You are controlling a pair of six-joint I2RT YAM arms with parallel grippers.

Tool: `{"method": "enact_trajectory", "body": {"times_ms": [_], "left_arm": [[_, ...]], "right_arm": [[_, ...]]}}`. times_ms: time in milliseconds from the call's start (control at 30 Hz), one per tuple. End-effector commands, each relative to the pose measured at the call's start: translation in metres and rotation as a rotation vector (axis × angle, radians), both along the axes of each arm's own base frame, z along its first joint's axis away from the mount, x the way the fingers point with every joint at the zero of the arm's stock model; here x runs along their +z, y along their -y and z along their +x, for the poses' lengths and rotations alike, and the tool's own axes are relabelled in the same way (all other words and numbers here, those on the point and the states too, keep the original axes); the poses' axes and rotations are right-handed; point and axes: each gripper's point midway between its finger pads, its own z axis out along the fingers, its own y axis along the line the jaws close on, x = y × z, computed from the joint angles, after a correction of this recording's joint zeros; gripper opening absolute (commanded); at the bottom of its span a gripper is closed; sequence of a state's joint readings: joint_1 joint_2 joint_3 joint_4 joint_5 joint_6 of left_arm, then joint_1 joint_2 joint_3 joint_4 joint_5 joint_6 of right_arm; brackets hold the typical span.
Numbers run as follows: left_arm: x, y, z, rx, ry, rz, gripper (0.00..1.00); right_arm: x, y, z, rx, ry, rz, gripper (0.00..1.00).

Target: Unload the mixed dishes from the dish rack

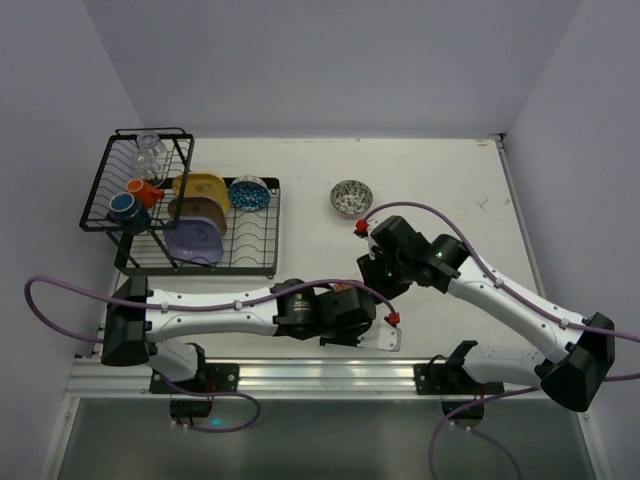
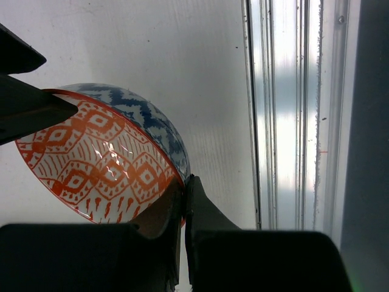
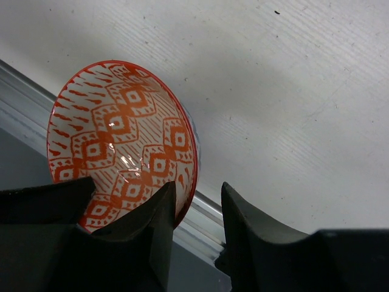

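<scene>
Though obscure overhead, red bowl (image 2: 103,158) (wrist-clear)

white arm links (image 1: 215,310), black joint housings (image 1: 420,255), purple cables (image 1: 415,205), small red knobs (image 1: 359,227), black wedge-shaped jaws.

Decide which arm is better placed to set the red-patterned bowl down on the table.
Probably the right. The left gripper pinches the red-patterned bowl by its rim, but the right gripper straddles that rim too, and the table beside the speckled bowl lies on its side.
</scene>
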State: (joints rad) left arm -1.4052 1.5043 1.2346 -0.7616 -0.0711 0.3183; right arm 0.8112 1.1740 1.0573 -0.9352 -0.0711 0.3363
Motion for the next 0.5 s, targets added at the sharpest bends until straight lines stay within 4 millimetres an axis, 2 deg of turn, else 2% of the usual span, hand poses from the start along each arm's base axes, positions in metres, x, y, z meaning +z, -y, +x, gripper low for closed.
{"method": "enact_trajectory", "body": {"times_ms": [0, 67, 167, 200, 300, 400, 467], "left_arm": [[0.023, 0.006, 0.012, -0.025, 0.062, -0.042, 0.00], [0.023, 0.007, 0.011, -0.028, 0.060, -0.047, 0.00], [0.021, 0.007, 0.013, -0.020, 0.070, -0.047, 0.00], [0.020, 0.007, 0.015, -0.016, 0.076, -0.046, 0.00], [0.016, 0.003, 0.020, 0.010, 0.097, -0.023, 0.00], [0.011, 0.001, 0.023, 0.027, 0.113, -0.016, 0.01], [0.012, 0.001, 0.031, 0.066, 0.151, -0.027, 0.08]], "right_arm": [[-0.004, -0.006, 0.003, 0.002, 0.001, 0.009, 0.38], [-0.004, -0.011, 0.007, -0.008, 0.006, 0.025, 0.38], [-0.004, -0.018, 0.010, -0.008, 0.000, 0.041, 0.33], [-0.004, -0.018, 0.010, -0.010, -0.002, 0.039, 0.23], [-0.005, -0.019, 0.012, -0.017, -0.002, 0.032, 0.08], [-0.002, -0.021, 0.014, -0.022, 0.004, 0.041, 0.05], [0.001, -0.023, 0.018, -0.036, 0.023, 0.055, 0.01]]}}
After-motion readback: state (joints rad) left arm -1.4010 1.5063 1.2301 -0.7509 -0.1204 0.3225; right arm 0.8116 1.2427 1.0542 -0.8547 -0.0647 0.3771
